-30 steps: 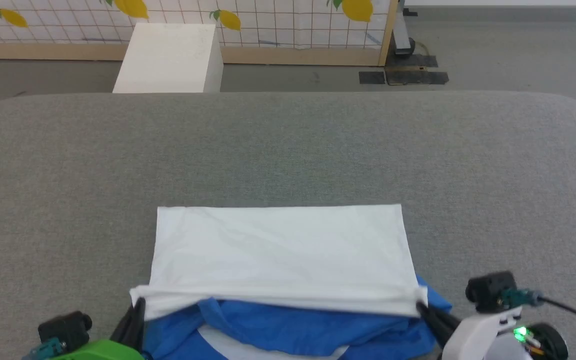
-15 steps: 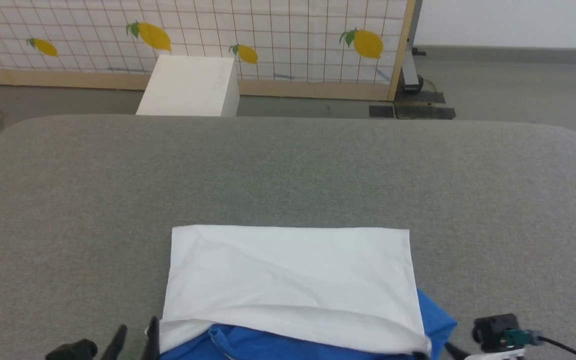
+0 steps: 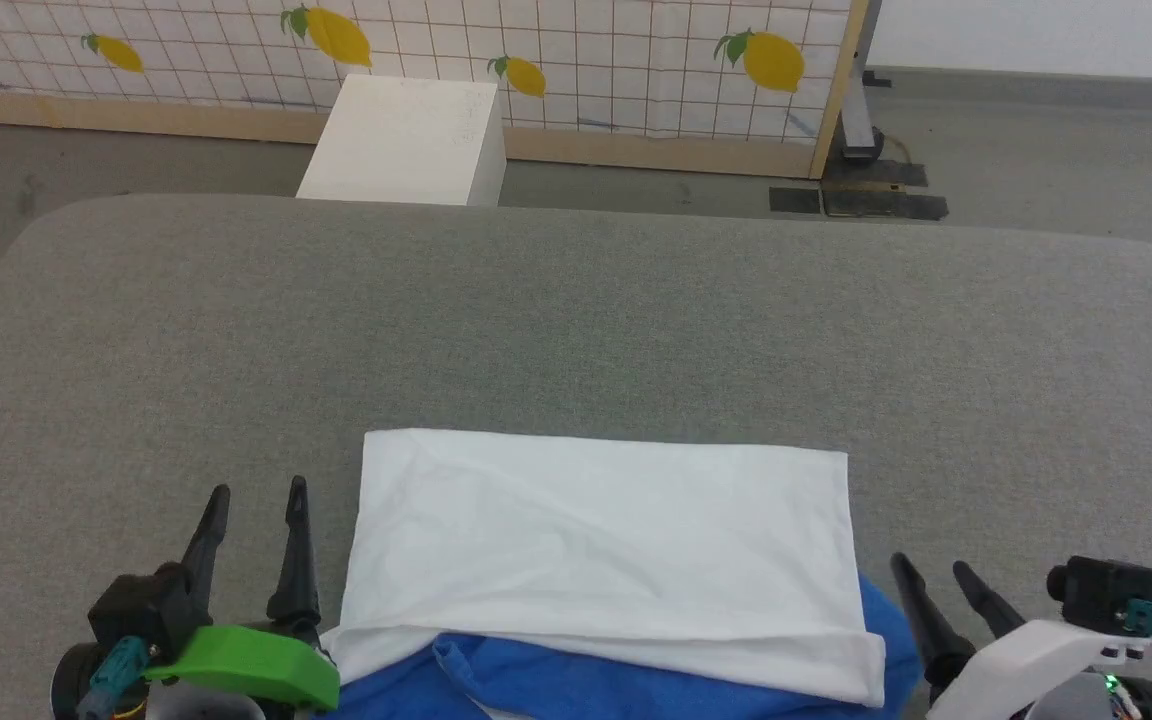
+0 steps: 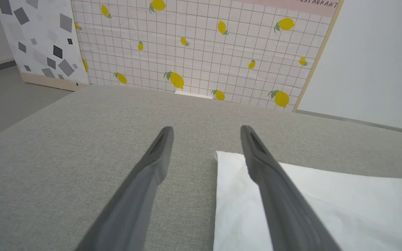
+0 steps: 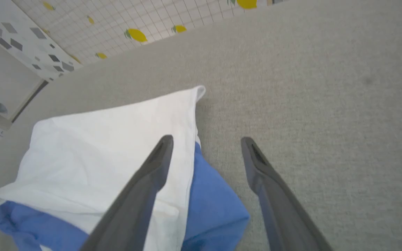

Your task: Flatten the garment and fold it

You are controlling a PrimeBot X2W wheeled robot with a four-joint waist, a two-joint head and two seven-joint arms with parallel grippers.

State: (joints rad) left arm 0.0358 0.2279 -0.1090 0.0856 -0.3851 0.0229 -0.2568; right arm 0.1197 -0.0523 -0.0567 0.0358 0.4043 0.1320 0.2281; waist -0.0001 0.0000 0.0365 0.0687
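Observation:
The garment (image 3: 601,545) lies near the front of the grey table (image 3: 576,330), its white panel folded back over the blue part, which shows along the near edge. My left gripper (image 3: 254,495) stands open just left of the cloth, holding nothing. In the left wrist view the left gripper (image 4: 206,130) spreads over the white garment (image 4: 326,202) corner. My right gripper (image 3: 931,570) is open beside the cloth's right edge. Below the right gripper (image 5: 206,141) lies the garment (image 5: 117,139), white over blue, with one finger above its edge.
A white box (image 3: 401,140) stands on the floor past the table's far edge. Behind it is a lemon-print gridded screen (image 3: 576,50). Bare grey table surface stretches beyond and to both sides of the cloth.
Both grippers let go of the folded white edge and opened, drawing out to either side. The white fold now rests on the blue part. The head camera shifted too.

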